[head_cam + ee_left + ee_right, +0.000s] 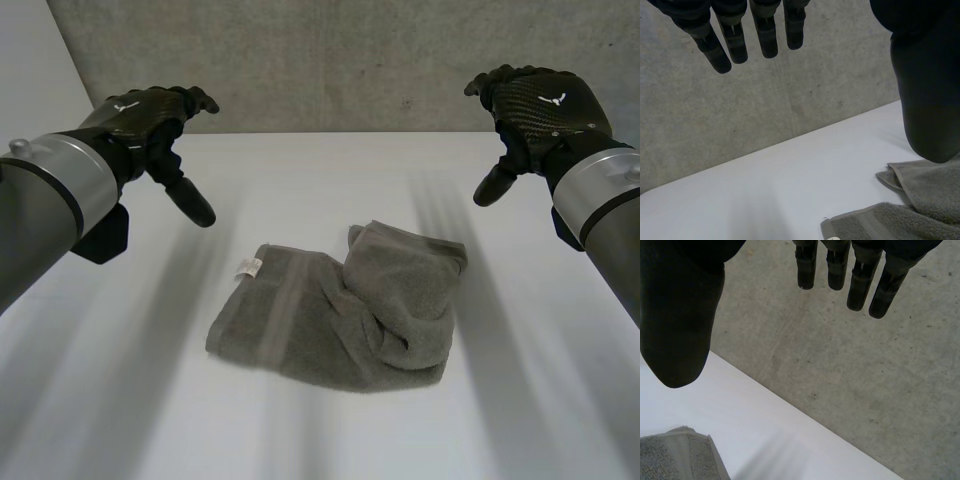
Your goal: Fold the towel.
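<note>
rumpled towel (345, 310) on table, between raised hands

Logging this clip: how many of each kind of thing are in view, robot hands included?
Grey towel: 1
Black robot hands: 2, the left hand and the right hand, both open above the table
White table: 1
Total: 4

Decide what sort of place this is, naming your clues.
Probably a robotics test bench: a white table against a concrete wall, one crumpled grey towel on it, the left hand and right hand hovering open above.
</note>
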Controlling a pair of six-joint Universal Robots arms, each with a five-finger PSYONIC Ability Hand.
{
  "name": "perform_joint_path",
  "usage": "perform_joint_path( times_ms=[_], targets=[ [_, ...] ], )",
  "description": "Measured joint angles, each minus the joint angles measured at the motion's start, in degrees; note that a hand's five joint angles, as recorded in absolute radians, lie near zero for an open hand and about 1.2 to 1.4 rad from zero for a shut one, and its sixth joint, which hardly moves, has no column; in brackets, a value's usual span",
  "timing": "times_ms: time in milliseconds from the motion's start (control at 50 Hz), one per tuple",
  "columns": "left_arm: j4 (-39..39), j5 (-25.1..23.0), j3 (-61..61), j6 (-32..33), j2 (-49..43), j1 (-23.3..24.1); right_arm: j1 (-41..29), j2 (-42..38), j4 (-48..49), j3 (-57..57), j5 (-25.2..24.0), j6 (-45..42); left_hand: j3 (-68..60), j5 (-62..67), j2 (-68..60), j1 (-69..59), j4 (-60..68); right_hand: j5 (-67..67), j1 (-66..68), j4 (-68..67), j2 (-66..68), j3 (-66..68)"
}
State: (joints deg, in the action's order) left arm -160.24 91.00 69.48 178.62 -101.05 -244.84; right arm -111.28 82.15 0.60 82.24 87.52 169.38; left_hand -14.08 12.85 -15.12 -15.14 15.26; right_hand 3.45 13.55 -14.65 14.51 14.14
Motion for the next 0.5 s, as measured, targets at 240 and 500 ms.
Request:
perform_joint_path(
  times_ms=[240,500],
  targets=[
    [-1.73,1.73,0.48,0.13,-0.26,2.03,1.16,-1.10,-0.06,0.35,-0.90,-0.39,0.00,0.00,0.00,0.07,0.00,0.00,-0.11,0.00,0.00,0.00],
    [-1.81,1.26,0.71,7.79,-13.91,4.38,-1.08,-13.16,-5.21,-0.12,-6.42,-13.00,0.03,0.00,0.00,0.16,0.00,0.00,-0.14,0.00,0.00,0.00]
  ],
)
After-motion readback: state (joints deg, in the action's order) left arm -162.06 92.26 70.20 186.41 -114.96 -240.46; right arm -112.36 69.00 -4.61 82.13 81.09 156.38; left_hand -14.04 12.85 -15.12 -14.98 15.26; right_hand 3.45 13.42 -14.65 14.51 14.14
